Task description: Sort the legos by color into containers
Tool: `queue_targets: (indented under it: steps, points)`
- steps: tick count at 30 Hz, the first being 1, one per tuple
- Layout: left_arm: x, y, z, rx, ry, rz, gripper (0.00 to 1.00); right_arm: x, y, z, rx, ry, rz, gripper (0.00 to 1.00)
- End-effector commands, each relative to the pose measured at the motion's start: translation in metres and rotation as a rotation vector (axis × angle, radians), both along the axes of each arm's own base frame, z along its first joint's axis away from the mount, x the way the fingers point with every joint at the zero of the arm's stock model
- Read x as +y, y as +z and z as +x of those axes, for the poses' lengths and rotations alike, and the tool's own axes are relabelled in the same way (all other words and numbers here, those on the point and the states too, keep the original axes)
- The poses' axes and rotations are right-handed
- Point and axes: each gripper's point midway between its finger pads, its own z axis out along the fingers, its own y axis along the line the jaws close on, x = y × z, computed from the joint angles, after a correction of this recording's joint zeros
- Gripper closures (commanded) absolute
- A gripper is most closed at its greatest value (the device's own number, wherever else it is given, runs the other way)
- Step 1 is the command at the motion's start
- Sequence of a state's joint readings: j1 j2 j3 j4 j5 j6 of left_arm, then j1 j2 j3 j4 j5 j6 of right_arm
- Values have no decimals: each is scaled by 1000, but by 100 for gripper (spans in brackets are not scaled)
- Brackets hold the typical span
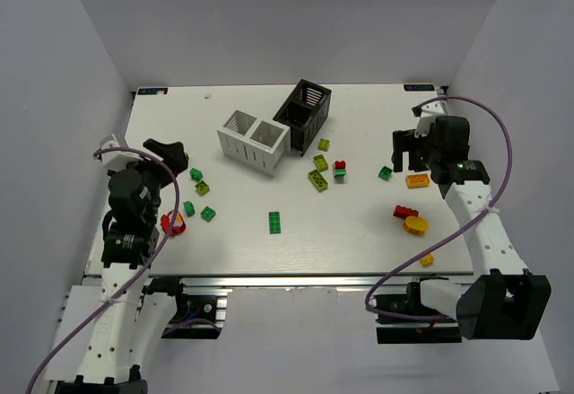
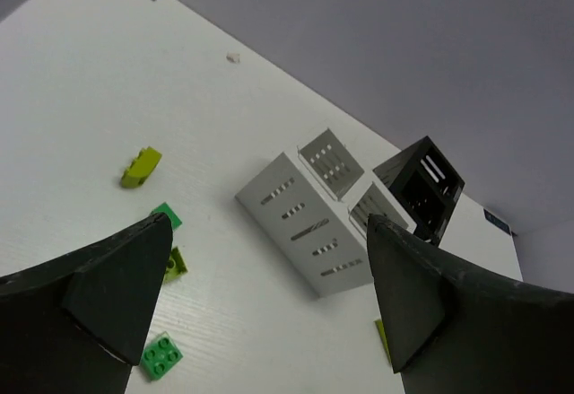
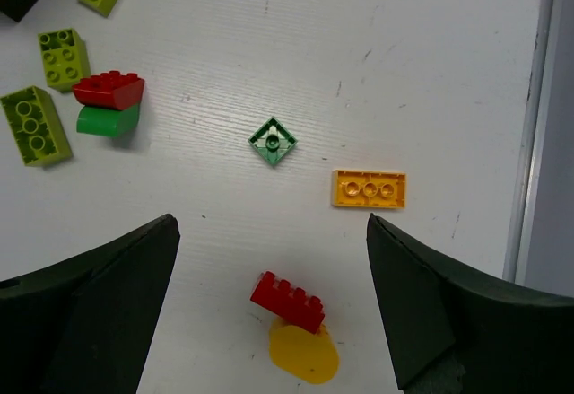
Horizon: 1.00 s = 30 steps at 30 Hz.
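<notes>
Legos lie scattered on the white table. In the right wrist view I see a red brick (image 3: 287,302) leaning on a yellow piece (image 3: 303,354), an orange plate (image 3: 369,188), a small green piece (image 3: 272,140) and a red brick stacked on a green one (image 3: 108,89). My right gripper (image 3: 269,232) is open and empty above them; it also shows in the top view (image 1: 411,150). My left gripper (image 2: 267,232) is open and empty, high over the left side (image 1: 166,153). The white container (image 1: 254,141) and the black container (image 1: 303,114) stand together at the back middle.
Lime bricks (image 1: 317,180) lie in front of the black container. A dark green brick (image 1: 274,222) lies mid-table. Green and lime bricks (image 1: 195,174) and a red-yellow piece (image 1: 172,223) lie near the left arm. A small yellow piece (image 1: 427,259) sits by the front right edge.
</notes>
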<state>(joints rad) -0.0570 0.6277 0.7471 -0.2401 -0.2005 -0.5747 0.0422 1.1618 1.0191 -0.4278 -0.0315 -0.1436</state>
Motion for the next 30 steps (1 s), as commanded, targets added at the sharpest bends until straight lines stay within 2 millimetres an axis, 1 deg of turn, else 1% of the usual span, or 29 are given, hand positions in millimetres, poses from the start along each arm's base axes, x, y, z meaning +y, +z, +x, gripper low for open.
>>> queue_targets:
  steps: [1, 2, 3, 4, 6, 7, 8, 9, 10, 11, 12, 13, 14, 15, 16, 17, 18, 19, 20, 21, 22, 24, 25, 26, 27, 28, 29, 30]
  points:
    - [-10, -24, -9, 81, -47, -32, 2, 15, 34, -6, -74, 74, 44, 10]
    - [-11, -29, -12, 101, -51, -35, 2, 24, 36, -11, -80, 136, 60, 11]
    - [-11, -30, -14, 105, -52, -39, 2, 23, 36, -11, -84, 152, 38, 11]
    - [-10, -32, -15, 112, -50, -42, 2, 36, 40, -20, -95, 239, 58, 11]
    - [-12, -37, -19, 132, -55, -47, 2, 47, 42, -30, -135, 412, -11, 11]
    - [-12, -38, -20, 134, -55, -53, 2, 65, 44, -47, -149, 543, 20, 10]
    - [-12, -39, -21, 137, -56, -56, 2, 72, 45, -56, -189, 666, -30, 10]
    - [-14, -41, -22, 142, -64, -59, 2, 79, 46, -64, -213, 736, -31, 10]
    - [-14, -44, -23, 146, -64, -65, 2, 93, 47, -79, -253, 833, 5, 11]
    - [-15, -46, -23, 150, -66, -71, 2, 100, 46, -91, -267, 904, 23, 11]
    - [-16, -48, -23, 154, -68, -77, 2, 105, 46, -99, -327, 1006, -31, 11]
    - [-18, -51, -22, 160, -77, -85, 5, 114, 53, -110, -373, 1055, 8, 11]
    - [-19, -57, -22, 173, -86, -87, 10, 117, 45, -116, -367, 1076, 37, 12]
    - [-22, -57, -20, 166, -101, -88, 18, 121, 43, -122, -369, 1106, 57, 21]
    - [-26, -59, -20, 171, -123, -90, 42, 126, 41, -127, -354, 1135, 102, 50]
    - [-27, -64, -18, 186, -127, -89, 56, 129, 39, -128, -325, 1135, 132, 68]
    - [-28, -64, -16, 186, -133, -89, 71, 131, 36, -124, -262, 1089, 197, 85]
    - [-24, -75, -7, 242, -112, -73, 97, 137, 26, -118, -178, 1048, 224, 68]
    - [-20, -86, -2, 298, -83, -66, 92, 140, 24, -115, -155, 1031, 216, 32]
    - [-20, -81, -2, 288, -83, -67, 84, 142, 23, -113, -150, 1027, 216, 27]
    - [-15, -97, 5, 357, -55, -59, 75, 143, 22, -112, -146, 1023, 213, 25]
    - [-11, -107, 13, 433, -41, -34, 58, 146, 17, -108, -124, 1013, 212, 24]
    - [-7, -115, 17, 479, -27, -21, 42, 146, 14, -106, -112, 1005, 213, 24]
    - [-2, -133, 24, 557, -12, -13, 37, 146, 11, -104, -99, 998, 216, 24]
    - [3, -128, 33, 564, -2, -1, 32, 146, 9, -101, -98, 988, 208, 24]
    - [21, -132, 38, 590, 45, -9, 25, 146, 7, -99, -98, 986, 204, 25]
    - [24, -134, 47, 599, 35, -21, 16, 145, 5, -97, -96, 983, 199, 27]
    - [30, -139, 61, 629, 32, -21, 14, 145, 1, -96, -92, 986, 201, 32]
